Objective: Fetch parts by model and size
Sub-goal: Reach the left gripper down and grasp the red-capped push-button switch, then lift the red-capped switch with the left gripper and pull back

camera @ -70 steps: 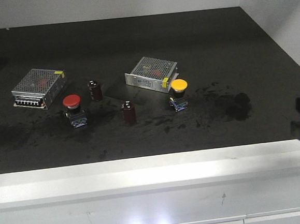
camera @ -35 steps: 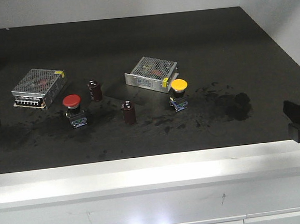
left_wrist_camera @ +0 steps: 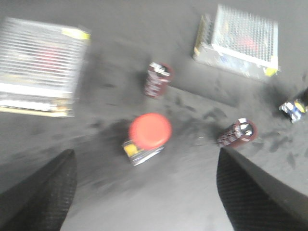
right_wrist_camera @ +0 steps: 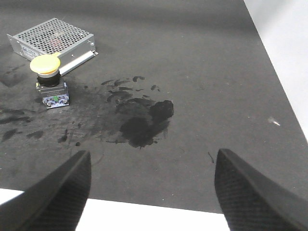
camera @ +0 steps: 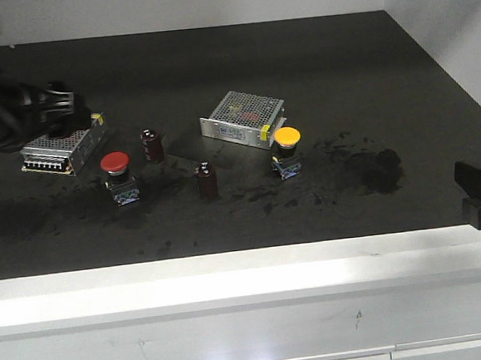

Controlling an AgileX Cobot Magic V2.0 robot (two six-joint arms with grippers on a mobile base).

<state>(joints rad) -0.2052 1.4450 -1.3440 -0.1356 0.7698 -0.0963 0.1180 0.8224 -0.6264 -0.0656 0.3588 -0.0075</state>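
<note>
Left gripper (left_wrist_camera: 144, 159): fingers apart. Red-capped switch (left_wrist_camera: 149, 132) sits mid-frame on the black table (right_wrist_camera: 216, 48), just above the gap between them. Right gripper (right_wrist_camera: 151, 159): fingers apart. Yellow-capped switch (right_wrist_camera: 45, 65) stands upper left, well beyond the left finger.

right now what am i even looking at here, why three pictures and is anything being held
This is a two-armed robot at a dark table. The wide picture views the table from the front. The other two come from cameras on the wrists, looking past each gripper's dark fingers. The left gripper looks down on the red push-button. The right gripper faces bare table, with the yellow push-button at the upper left of its view. Also on the table are two maroon cylinders and two silver perforated boxes. Both grippers are open and hold nothing.
</note>
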